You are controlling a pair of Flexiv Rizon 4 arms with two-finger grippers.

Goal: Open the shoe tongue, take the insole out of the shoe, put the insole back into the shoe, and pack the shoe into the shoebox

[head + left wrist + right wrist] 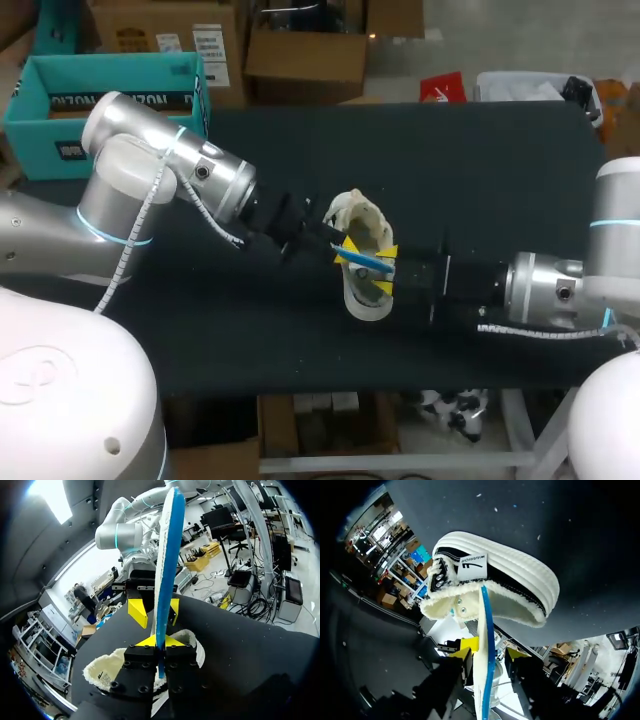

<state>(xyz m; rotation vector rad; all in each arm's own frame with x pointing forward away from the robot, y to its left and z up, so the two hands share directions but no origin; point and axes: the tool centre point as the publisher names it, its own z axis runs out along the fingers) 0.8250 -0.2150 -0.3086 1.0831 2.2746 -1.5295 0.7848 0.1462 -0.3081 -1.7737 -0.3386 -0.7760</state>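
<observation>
- Pinching blue insole (167, 555) between closed tips: left gripper (159, 642).
- Straddling insole, fingers spread apart: right gripper (491, 650).
- Sitting mid-frame: white shoe (365, 290).

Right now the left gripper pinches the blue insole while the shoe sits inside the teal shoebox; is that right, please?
Not quite: the left gripper pinches the blue insole, but the shoe lies on the table, outside the teal shoebox, as the head view shows.

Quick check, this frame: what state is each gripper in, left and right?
Left gripper: shut on the insole.
Right gripper: open, with the insole between its fingers.
</observation>
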